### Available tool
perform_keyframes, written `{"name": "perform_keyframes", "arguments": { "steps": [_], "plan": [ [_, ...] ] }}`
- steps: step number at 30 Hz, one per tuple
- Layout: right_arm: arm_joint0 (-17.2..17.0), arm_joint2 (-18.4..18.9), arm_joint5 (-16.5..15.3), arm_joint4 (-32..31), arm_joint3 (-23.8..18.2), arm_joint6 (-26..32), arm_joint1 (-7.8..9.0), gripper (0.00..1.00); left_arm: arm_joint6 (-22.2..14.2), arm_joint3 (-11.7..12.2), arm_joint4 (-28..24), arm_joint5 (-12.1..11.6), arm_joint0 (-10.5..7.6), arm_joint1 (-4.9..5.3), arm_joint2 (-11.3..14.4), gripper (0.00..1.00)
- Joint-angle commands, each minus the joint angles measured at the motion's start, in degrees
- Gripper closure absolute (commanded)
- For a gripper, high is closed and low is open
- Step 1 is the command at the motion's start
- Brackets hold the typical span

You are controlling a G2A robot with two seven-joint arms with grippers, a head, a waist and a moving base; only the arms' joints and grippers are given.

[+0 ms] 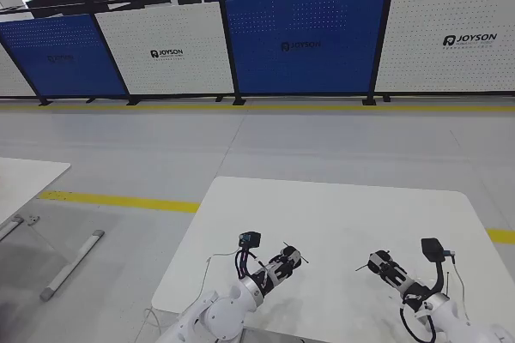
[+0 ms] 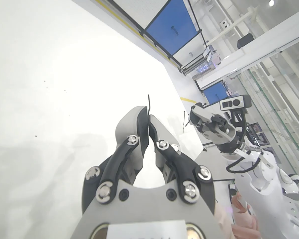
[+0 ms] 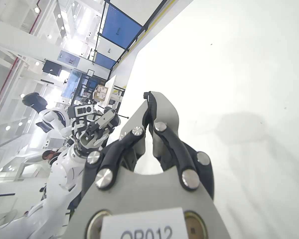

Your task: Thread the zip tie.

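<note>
Both arms hover over the near part of the white table (image 1: 343, 214), fingertips turned toward each other with a gap between them. My left gripper (image 1: 293, 255) (image 2: 148, 115) is shut on a thin black zip tie (image 2: 148, 103), whose ends stick out on both sides of the fingertips (image 1: 305, 259). My right gripper (image 1: 376, 259) (image 3: 147, 98) is shut on a small black piece (image 3: 146, 95), and a short black strip (image 1: 361, 267) pokes out toward the left arm. The two black strips are separate pieces.
The table's far edge and its left corner border the grey floor with a yellow line (image 1: 120, 201). Blue and white partition panels (image 1: 300, 47) stand at the back. Another white table (image 1: 17, 184) is at the far left.
</note>
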Motion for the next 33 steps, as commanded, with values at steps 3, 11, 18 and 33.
{"name": "perform_keyframes", "arguments": {
  "steps": [3, 11, 18, 33],
  "plan": [
    [0.0, 0.0, 0.0, 0.0, 0.0, 0.0, 0.0, 1.0, 4.97, -0.43, -0.92, 0.99, -0.75, -0.8, 2.36, 1.0],
    [0.0, 0.0, 0.0, 0.0, 0.0, 0.0, 0.0, 1.0, 7.22, 1.62, -0.41, 2.76, -2.7, -1.68, 5.62, 1.0],
    [-0.58, -0.18, -3.33, 4.42, 0.21, -1.53, -0.66, 1.0, 7.22, 1.62, -0.41, 2.76, -2.7, -1.68, 5.62, 1.0],
    [1.53, -4.61, -5.13, 9.22, 3.11, -5.43, -2.6, 1.0, 7.22, 1.62, -0.41, 2.76, -2.7, -1.68, 5.62, 1.0]
  ]
}}
